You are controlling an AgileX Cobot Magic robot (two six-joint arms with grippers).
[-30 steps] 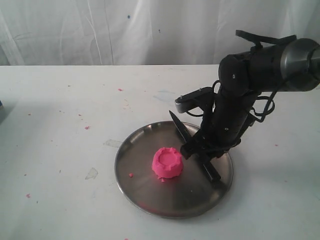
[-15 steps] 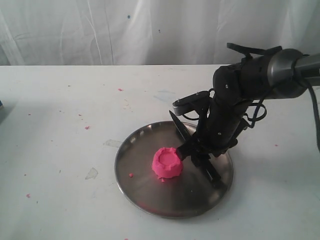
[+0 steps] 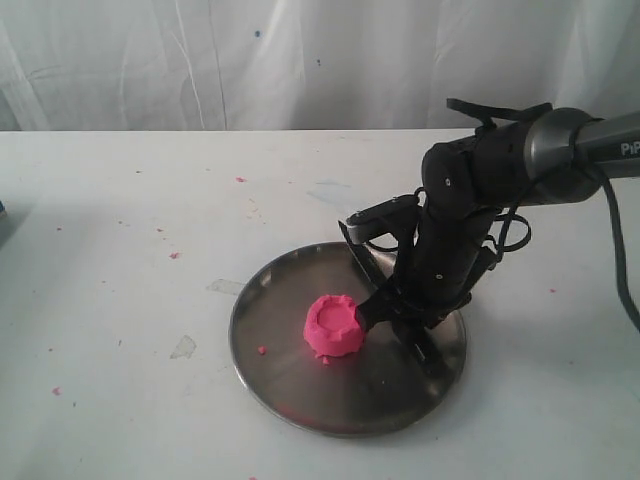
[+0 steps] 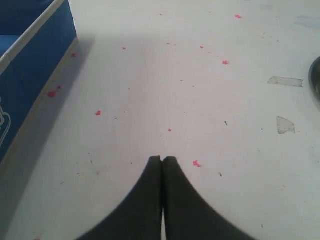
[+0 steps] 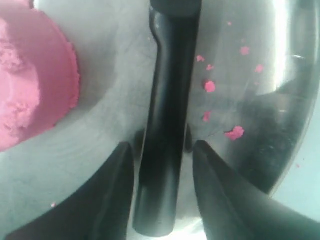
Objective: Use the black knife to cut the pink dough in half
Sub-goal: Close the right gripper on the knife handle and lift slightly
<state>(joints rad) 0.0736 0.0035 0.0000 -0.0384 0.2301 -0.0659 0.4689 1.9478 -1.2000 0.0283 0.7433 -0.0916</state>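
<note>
1. A round shiny steel plate (image 3: 262, 372) sits on the white table (image 3: 130, 250).
2. The bright pink round lump of dough (image 3: 335, 326) lies on the plate, near the middle and a bit to the left in the exterior view. It is in one piece, and its top is dented.
3. The slim all-black knife (image 3: 357, 252) lies flat on the plate, just to the right of the dough.
4. The knife lies on a slant. Its sharp tip points to the far rim of the plate, up and to the left in the exterior view. Its handle points to the near right rim.
5. The right tool (image 3: 385, 308) is down low over the handle, close beside the dough.
6. In the right wrist view, the right tool (image 5: 161, 147) has one finger on each side of the black handle (image 5: 167, 115). A thin dark gap shows on both sides, so the tool is released and does not squeeze the knife.
7. In that same view, a strip of bare plate (image 5: 110, 60) lies between the dough (image 5: 30, 85) and the handle. They do not touch.
8. Tiny pink crumbs (image 5: 234, 132) lie on the plate on the other side of the handle.
9. The left tool (image 4: 162, 159) is clenched with nothing in it. Its two black fingers press together.
10. It hangs over the table (image 4: 200, 100), where more small pink crumbs lie. A blue box (image 4: 30, 60) stands off to one side.
</note>
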